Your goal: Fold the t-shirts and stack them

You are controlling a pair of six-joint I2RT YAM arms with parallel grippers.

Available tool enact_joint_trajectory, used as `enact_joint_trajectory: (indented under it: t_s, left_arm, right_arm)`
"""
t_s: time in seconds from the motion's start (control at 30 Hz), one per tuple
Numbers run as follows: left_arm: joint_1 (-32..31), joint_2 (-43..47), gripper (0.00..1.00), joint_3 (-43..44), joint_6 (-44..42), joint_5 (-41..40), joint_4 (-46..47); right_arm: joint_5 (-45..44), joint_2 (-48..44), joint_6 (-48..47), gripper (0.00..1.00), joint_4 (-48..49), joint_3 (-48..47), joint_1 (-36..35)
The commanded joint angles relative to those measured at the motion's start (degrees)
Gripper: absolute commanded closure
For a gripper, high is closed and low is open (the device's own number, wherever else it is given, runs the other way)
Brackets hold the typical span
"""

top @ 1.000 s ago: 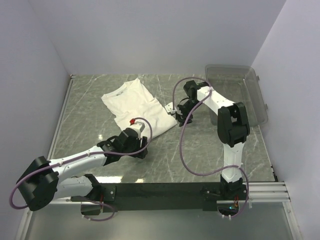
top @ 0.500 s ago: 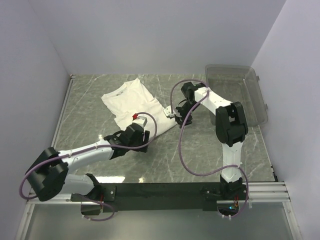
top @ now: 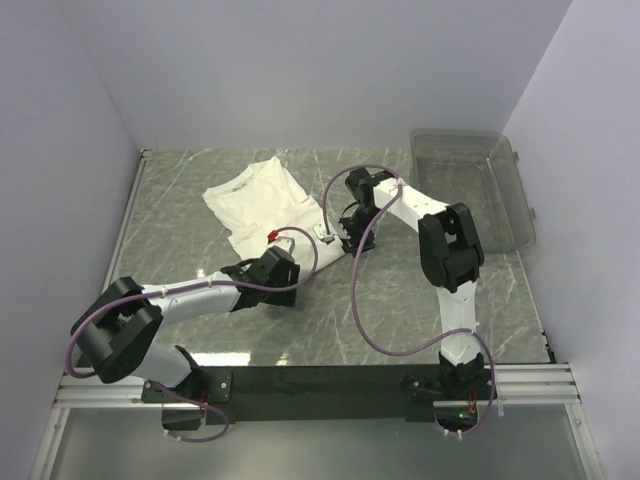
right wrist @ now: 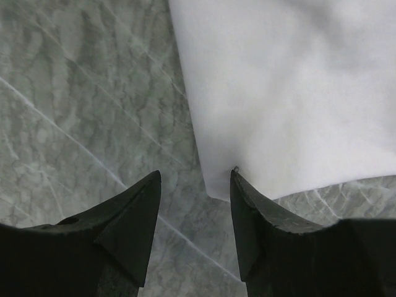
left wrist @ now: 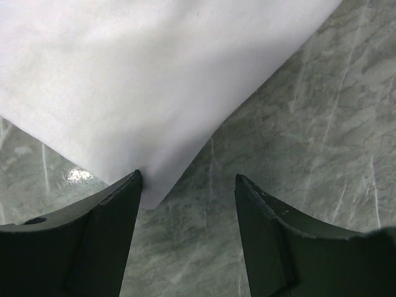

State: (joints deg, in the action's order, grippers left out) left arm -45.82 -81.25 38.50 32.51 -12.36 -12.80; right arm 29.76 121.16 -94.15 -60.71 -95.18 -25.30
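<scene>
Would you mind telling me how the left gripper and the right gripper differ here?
The left gripper stands at the shirt's near corner, the right gripper at its right-hand corner. In the wrist views, cloth lies by the left gripper's left-hand finger, but by the right gripper's right-hand finger. Both are open, holding nothing.

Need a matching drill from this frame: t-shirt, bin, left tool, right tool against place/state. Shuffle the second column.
Things
1. t-shirt
2. bin
3. left tool
4. right tool

Place or state
A. clear grey, at the far right
B. open, at the t-shirt's near corner
C. open, at the t-shirt's rightmost corner
D. white, lying left of centre

Pairs: 1-D, 2-A, 3-B, 4-C
</scene>
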Motion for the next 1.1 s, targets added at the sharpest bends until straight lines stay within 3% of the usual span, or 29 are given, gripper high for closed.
enact_joint_trajectory:
  t_s: [0.0, 0.2, 0.3, 0.43, 0.73, 0.87, 0.93, 1.07]
  left_arm:
    - [0.7, -0.6, 0.32, 1.8, 1.5, -2.0, -2.1]
    - [1.1, -4.6, 0.35, 3.9, 1.9, -1.8, -3.8]
    - [1.1, -6.4, 0.41, 4.5, 2.4, -1.2, -4.3]
    - [1.1, -7.5, 0.53, 4.5, 3.1, -0.7, -4.6]
    - [1.1, -12.7, 0.6, 5.3, 4.5, 0.0, -5.9]
    - [1.1, -15.5, 0.78, 6.4, 5.1, -0.7, -7.9]
    - [1.1, -15.9, 0.96, 6.5, 5.3, -1.6, -8.6]
    - [0.9, -15.0, 1.0, 6.4, 5.3, -1.4, -9.2]
  right_arm:
    - [-3.1, 1.6, 2.1, 0.44, 1.7, -2.5, -1.1]
    - [-5.8, 3.3, 4.1, 0.45, 2.7, -3.5, -1.9]
    - [-6.6, 3.8, 4.7, 0.48, 2.8, -3.6, -2.2]
    - [-7.5, 4.3, 6.0, 0.6, 3.8, -2.9, -2.5]
    - [-7.4, 3.3, 8.3, 0.88, 6.0, 0.8, -2.5]
    - [-5.5, 2.9, 9.1, 0.98, 4.8, 0.4, -2.0]
    - [-4.0, 2.7, 9.3, 1.0, 3.6, -0.2, -1.7]
    - [-2.2, 2.7, 10.7, 1.0, 1.4, -1.8, -0.6]
